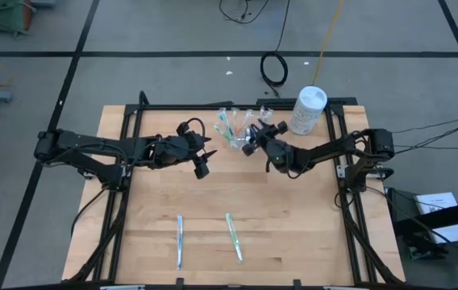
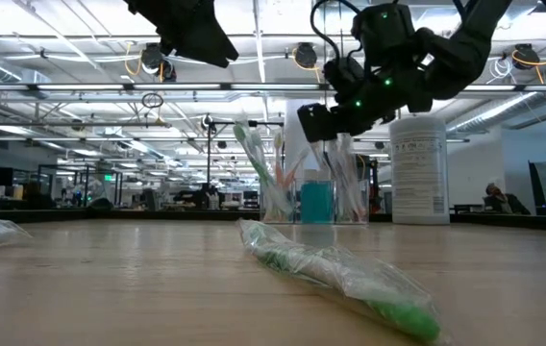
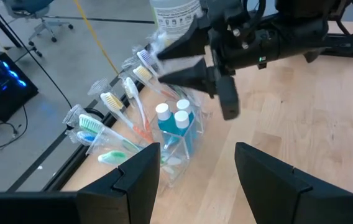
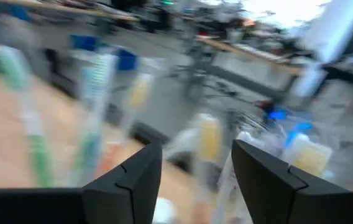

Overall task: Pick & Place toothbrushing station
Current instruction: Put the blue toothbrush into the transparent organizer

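Nearest the low camera we see a wrapped green toothbrush (image 2: 345,277) lying flat on the surface (image 1: 293,217), and from above a blue one (image 1: 180,241) lies beside it; both are well apart from either arm, on the near side of the surface, with their long axes running roughly away from the far edge. Our clear cup (image 3: 178,144) stands at the far edge, bristling with upright and fanned-out toothbrushes (image 3: 117,109) and holding three small blue bottles (image 3: 175,122); the white canister (image 1: 308,109) stands just beside it. We have our right jaws (image 1: 250,138) released and hanging right at the cup, over its brush heads, nothing visibly between them. Our left jaws (image 1: 202,157) are also released and empty, near the cup but on the other side, facing it with the cup straight ahead. We judge the right arm the nearer to the cup, while the two flat brushes lie behind both jaws, the blue one closer to the left arm.
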`<control>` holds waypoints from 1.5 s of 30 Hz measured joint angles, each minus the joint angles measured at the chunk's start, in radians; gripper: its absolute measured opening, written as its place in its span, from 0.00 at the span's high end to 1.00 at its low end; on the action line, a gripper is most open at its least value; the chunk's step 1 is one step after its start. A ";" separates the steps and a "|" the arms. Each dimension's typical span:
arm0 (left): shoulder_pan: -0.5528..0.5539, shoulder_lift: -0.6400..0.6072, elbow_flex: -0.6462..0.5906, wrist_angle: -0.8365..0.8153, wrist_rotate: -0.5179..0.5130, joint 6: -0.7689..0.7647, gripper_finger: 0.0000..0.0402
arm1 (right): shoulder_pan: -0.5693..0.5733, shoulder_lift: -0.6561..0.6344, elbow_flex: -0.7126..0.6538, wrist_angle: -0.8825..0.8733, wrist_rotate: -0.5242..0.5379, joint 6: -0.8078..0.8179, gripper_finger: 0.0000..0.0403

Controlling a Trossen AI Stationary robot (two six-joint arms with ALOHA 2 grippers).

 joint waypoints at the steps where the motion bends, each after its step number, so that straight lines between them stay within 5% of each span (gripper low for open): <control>1: 0.000 0.000 0.000 0.000 0.000 0.000 0.47 | 0.004 0.000 0.000 0.000 0.047 -0.026 0.54; 23: 0.000 0.000 0.000 -0.032 0.001 -0.063 0.47 | 0.113 -0.062 0.000 -0.068 0.121 -0.067 0.54; 30: 0.000 0.000 0.000 -0.032 0.002 -0.122 0.47 | 0.116 -0.176 0.001 -0.356 -0.229 0.169 0.54; 36: -0.006 0.000 0.000 -0.032 0.002 -0.228 0.47 | 0.139 -0.233 0.001 -0.567 -0.349 0.255 0.54; 45: -0.056 0.000 0.000 -0.031 0.082 -0.349 0.47 | 0.184 -0.301 0.000 -0.580 -0.576 0.275 0.54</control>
